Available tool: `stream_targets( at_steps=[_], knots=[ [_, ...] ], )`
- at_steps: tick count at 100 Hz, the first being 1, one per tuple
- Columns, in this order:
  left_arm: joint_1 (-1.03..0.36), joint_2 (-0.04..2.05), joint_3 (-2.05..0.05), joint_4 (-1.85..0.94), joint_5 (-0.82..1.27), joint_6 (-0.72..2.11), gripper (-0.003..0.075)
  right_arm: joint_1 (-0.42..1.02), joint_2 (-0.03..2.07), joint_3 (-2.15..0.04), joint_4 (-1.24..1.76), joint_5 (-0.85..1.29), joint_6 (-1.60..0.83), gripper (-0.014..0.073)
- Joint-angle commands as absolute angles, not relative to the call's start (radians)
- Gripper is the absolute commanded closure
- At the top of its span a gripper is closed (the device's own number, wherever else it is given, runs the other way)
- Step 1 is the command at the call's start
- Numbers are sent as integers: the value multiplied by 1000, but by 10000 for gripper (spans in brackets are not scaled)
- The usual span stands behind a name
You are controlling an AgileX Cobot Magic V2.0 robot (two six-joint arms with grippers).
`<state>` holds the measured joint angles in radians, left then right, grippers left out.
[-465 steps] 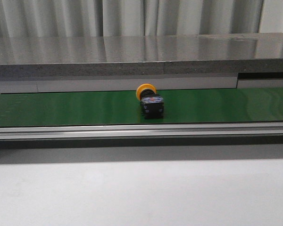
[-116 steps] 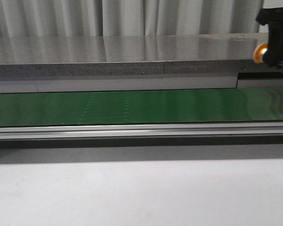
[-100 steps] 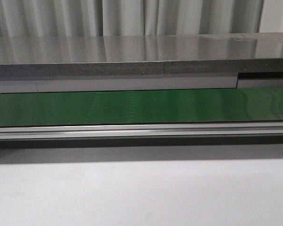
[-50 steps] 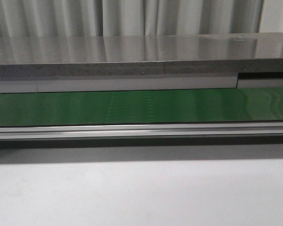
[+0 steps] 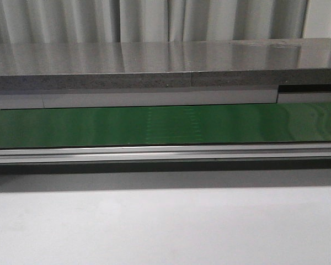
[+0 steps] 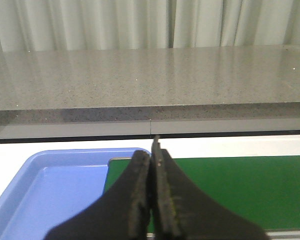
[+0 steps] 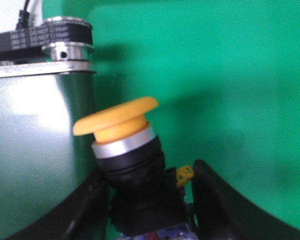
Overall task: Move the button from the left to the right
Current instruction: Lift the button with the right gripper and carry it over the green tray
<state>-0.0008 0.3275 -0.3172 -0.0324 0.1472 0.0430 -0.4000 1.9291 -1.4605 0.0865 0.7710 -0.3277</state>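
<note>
**Button in right jaws over belt end: watch the release**

You're holding the button [image 7: 124,165] in the right gripper [image 7: 145,200], jaws closing on its black body, yellow cap [image 7: 115,116] tilting up and away from the fingers. It's hanging above a bright green surface [image 7: 230,75], just beside the belt's end roller [image 7: 65,45]. The front view is showing only the bare green belt [image 5: 165,126] and the desk [image 5: 165,226]; neither button nor arm is in it.

Left gripper [image 6: 151,200] is sitting with jaws pressed together on nothing, pointing level at the belt's other end, beside the blue tray.

Risks, as I'm judging them:
- Grip is looking low on the body, top-heavy cap tilting, so it could be pivoting or slipping out.
- Releasing this close to the roller could be snagging it or letting it roll off.
- Drop height isn't readable from these views.
</note>
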Motion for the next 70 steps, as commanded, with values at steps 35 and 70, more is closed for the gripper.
stream_targets(
  at_steps=[35,70],
  knots=[
    [-7,333,-346,-42,68,40,740,-412,1901,-1494,93,722,-322,359],
    [-7,333,-346,-42,68,40,740,-425,1910,-1494,112,724,-321,359]
  ],
)
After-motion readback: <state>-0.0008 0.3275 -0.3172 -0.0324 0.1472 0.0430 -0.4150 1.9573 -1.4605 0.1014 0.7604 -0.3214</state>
